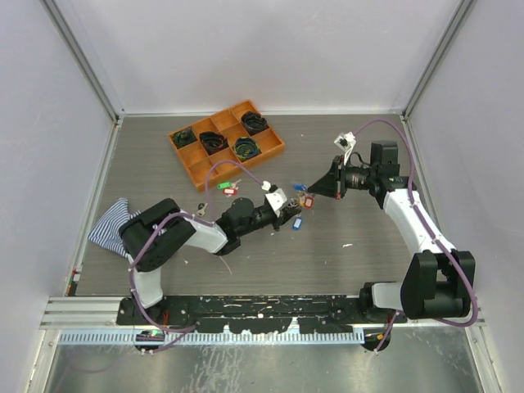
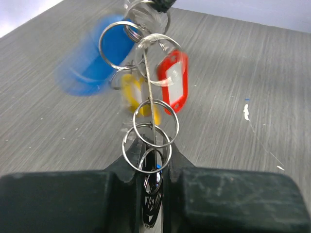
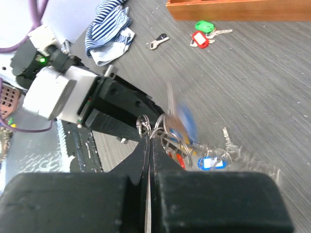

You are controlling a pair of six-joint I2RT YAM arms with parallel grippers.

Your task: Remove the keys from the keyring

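The keyring [image 2: 151, 127], a thin wire strung with small silver split rings, hangs stretched between my two grippers above the table. My left gripper [image 2: 154, 154] is shut on a stack of its rings. My right gripper [image 3: 149, 137] is shut on the wire's other end, a short way from the left fingers [image 3: 124, 108]. Keys with red [image 2: 173, 80], yellow [image 2: 132, 93] and motion-blurred blue [image 2: 95, 54] tags dangle from it. From above, the cluster [image 1: 304, 199] sits between the left gripper [image 1: 292, 211] and the right gripper [image 1: 313, 187]. A blue-tagged key [image 3: 212, 162] lies under it.
Loose green-tagged [image 3: 204, 25] and red-tagged [image 3: 199, 39] keys and a bare key [image 3: 158, 41] lie near the orange tray [image 1: 187, 155], which holds black coils. A striped cloth [image 1: 110, 225] lies at the left edge.
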